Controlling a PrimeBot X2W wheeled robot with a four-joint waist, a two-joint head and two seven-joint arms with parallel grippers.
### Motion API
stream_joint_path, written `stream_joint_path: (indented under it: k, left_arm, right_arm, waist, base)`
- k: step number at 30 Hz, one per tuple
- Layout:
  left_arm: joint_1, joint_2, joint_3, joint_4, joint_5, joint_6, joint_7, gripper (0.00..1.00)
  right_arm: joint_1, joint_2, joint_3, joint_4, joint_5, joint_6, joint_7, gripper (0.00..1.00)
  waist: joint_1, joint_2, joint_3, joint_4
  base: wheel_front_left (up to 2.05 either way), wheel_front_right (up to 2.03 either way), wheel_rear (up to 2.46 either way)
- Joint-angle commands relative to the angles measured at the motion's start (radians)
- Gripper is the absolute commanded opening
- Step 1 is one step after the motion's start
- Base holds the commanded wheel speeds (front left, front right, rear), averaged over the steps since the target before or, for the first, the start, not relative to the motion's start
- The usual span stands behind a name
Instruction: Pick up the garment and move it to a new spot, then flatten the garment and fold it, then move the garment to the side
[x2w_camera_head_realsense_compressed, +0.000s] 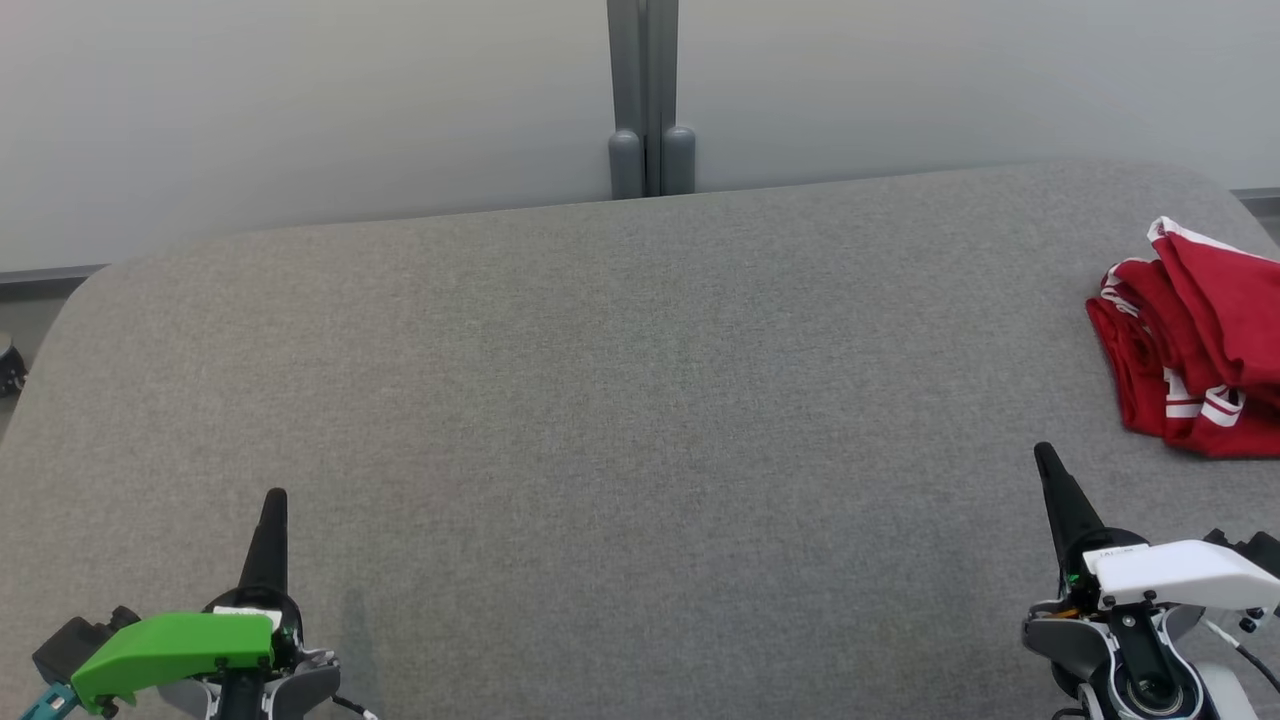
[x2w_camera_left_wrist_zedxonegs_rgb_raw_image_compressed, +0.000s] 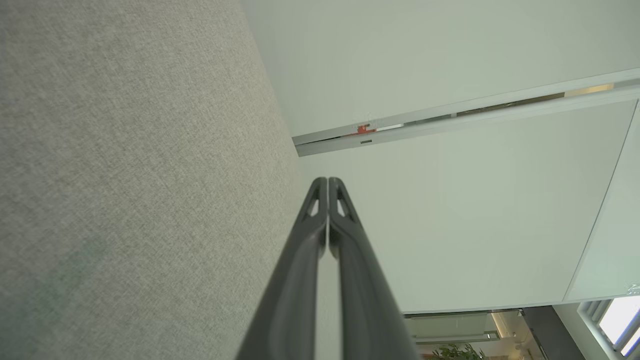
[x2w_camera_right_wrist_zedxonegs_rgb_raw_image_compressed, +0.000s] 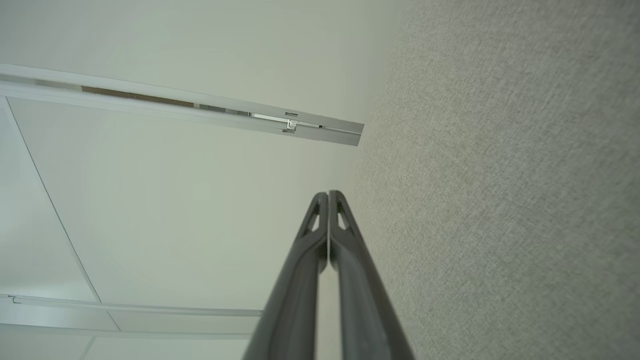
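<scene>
The left gripper (x2w_camera_head_realsense_compressed: 274, 510) is pressed fully closed with nothing between its fingers, at the near left of the grey table (x2w_camera_head_realsense_compressed: 600, 380). The right gripper (x2w_camera_head_realsense_compressed: 1050, 470) is likewise closed and empty at the near right. Just beyond it and to its right, the red garment (x2w_camera_head_realsense_compressed: 1190, 350) with white trim lies folded in a layered stack on the table's right end. It touches neither gripper and is partly cut off by the head view's edge.
</scene>
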Motion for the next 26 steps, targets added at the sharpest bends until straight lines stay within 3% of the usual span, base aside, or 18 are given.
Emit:
stream_joint_path:
  k: [1, 26]
  left_arm:
    - [-0.021, 0.007, 0.005, -0.008, -0.023, -0.005, 0.006, 0.0]
    - [-0.045, 0.007, 0.021, -0.017, -0.191, -0.01, 0.053, 0.0]
  right_arm:
    - [-0.02, -0.002, -0.003, -0.001, 0.026, 0.001, 0.008, 0.0]
    - [-0.041, 0.002, -0.013, 0.008, 0.215, 0.0, 0.053, 0.0]
  waist:
    - [0.0, 0.0, 0.0, -0.001]
    - [0.0, 0.0, 0.006, -0.009]
  base:
    - [0.0, 0.0, 0.0]
    - [0.0, 0.0, 0.0]
